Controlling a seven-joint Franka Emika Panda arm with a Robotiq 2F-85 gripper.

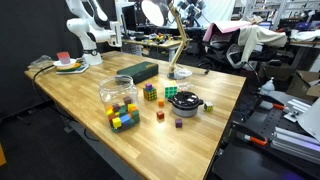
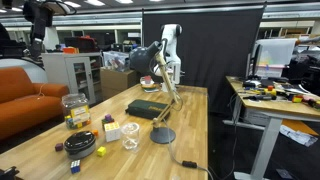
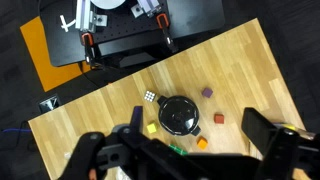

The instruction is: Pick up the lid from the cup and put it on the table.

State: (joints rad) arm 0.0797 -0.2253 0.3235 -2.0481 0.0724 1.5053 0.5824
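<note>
While hanging high above table point(image 3: 100, 110), end effector point(image 3: 180, 150) wide open, empty

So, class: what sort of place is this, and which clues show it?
Most likely a robotics lab: a white robot arm, a tool-cluttered workbench and a black backdrop curtain.

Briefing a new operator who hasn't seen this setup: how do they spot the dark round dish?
Start at the wooden table and find the big clear jar of coloured cubes. Beside it, toward the table end away from the robot arm, sits the dark round dish. It is low, black and rimmed, ringed by small loose cubes, unlike the flat grey lamp base.
</note>
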